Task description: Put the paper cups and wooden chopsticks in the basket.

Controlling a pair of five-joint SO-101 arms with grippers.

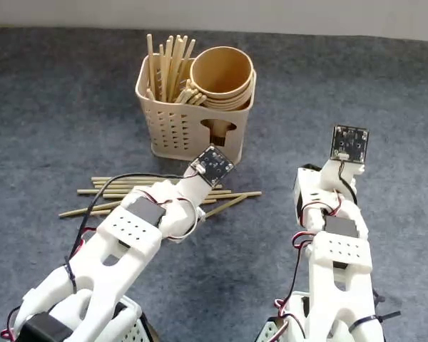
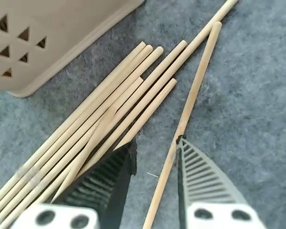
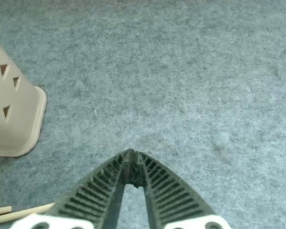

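high: fixed, above, looks down over the whole surface (image 1: pixel 385 85) | left wrist: very near, down on lying chopsticks (image 2: pixel 128 90) | right wrist: near, down on surface | all share: basket (image 3: pixel 14 119) wall

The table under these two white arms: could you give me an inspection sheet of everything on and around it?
Surface: grey carpet-like mat.
Job's things: basket holds stacked paper cups and upright chopsticks; loose chopsticks lie on the mat in front of it.
Clutter: nothing seen.
Grippers: left gripper open, jaws either side of one loose chopstick; right gripper shut, empty, over bare mat.
Cables: red, black and white wires run along both arms.
Surroundings: pale strip beyond the mat's far edge.
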